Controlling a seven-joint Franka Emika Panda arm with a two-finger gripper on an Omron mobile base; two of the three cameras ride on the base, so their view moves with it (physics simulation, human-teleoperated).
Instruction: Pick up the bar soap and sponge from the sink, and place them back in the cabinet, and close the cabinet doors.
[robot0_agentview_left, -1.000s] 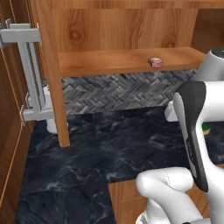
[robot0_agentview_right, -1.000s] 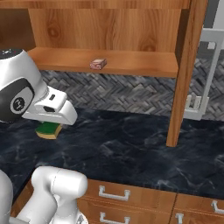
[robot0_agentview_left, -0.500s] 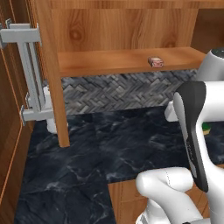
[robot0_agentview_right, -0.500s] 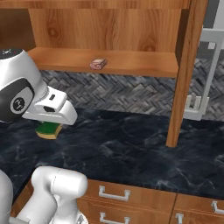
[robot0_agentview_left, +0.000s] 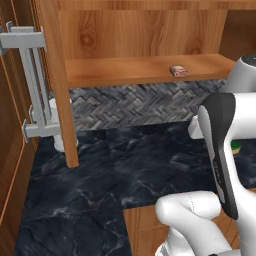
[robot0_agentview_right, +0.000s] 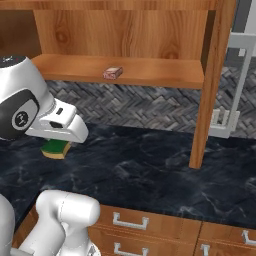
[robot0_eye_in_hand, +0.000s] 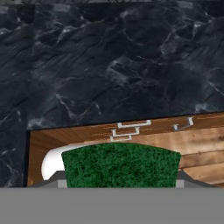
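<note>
My gripper (robot0_agentview_right: 57, 142) hangs above the black marble counter (robot0_agentview_right: 150, 167), shut on the sponge (robot0_agentview_right: 56, 149). The sponge's green top (robot0_eye_in_hand: 120, 162) sits low between the fingers in the hand view, and a green sliver of the sponge (robot0_agentview_left: 235, 146) peeks out beside the arm. The bar soap (robot0_agentview_left: 177, 70) lies on the wooden shelf of the open brown cabinet (robot0_agentview_left: 125, 70), and the right base view shows the same bar soap (robot0_agentview_right: 112, 73). Both cabinet doors stand open, the left one (robot0_agentview_left: 12, 150) and the right one (robot0_agentview_right: 215, 80). The sink is out of view.
The left door's grey bar handle (robot0_agentview_left: 35, 85) juts out over the counter, and the right door's handle (robot0_agentview_right: 237, 85) does the same. A white cylinder (robot0_agentview_left: 59, 127) stands behind the left door's edge. Wooden drawers (robot0_agentview_right: 130, 222) run under the counter's front.
</note>
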